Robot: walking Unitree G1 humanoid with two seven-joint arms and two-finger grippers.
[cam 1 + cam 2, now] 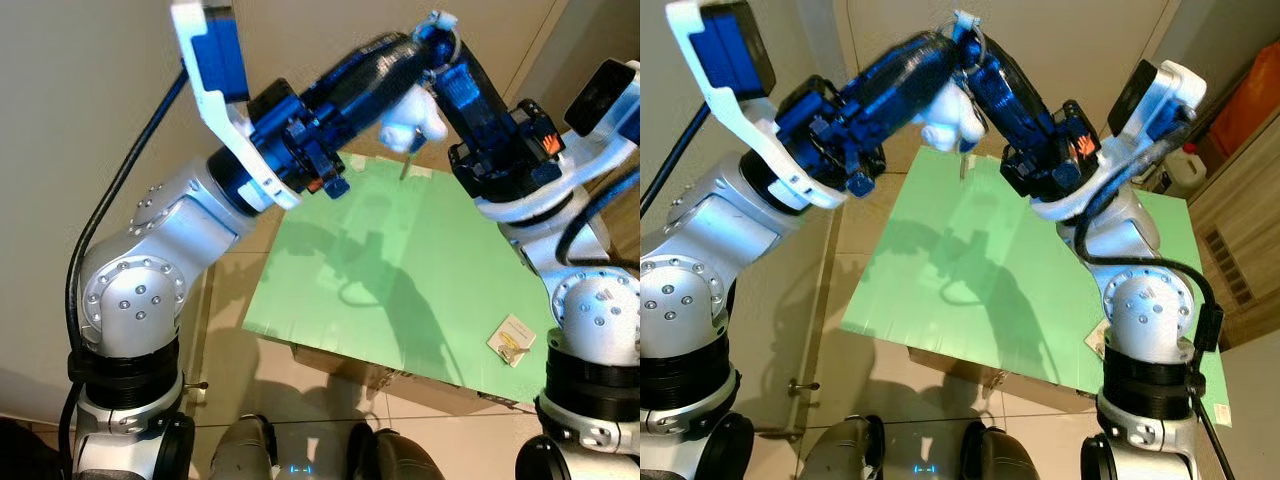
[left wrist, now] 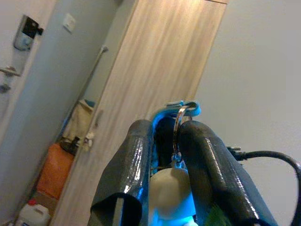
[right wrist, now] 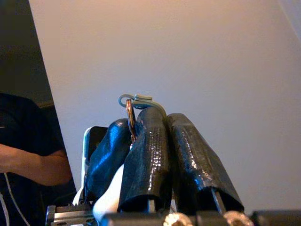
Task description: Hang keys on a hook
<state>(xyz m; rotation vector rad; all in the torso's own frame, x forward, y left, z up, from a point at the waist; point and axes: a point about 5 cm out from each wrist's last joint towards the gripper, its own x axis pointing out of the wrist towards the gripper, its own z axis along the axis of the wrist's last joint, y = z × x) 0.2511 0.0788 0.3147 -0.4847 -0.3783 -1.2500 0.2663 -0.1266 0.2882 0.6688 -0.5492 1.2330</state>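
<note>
Both arms are raised high above the green counter [image 1: 400,270], their black fingertips meeting over its far edge. Where they meet, the left pincer [image 1: 958,52] and the right pincer [image 1: 975,50] crowd together so closely that the head views cannot separate finger from finger. The wrist views are clearer: the key ring [image 2: 178,129], a thin metal loop, stands between the left pincer's two fingers, which stand apart. The right pincer's fingers lie pressed together just beside that ring; whether they grip it cannot be told. A white plush charm [image 1: 412,122] hangs below the fingertips, above the counter's far edge, with a thin key [image 1: 405,166] dangling under it, too small to make out in detail. A pale hook-shaped clip [image 3: 136,100] shows at the fingertips; what it belongs to is unclear. A small card with a metal piece [image 1: 511,340] lies on the counter's near right corner, partly cut off by the right arm. A person's arm [image 3: 33,165] shows beyond the pincers in the right wrist view.
</note>
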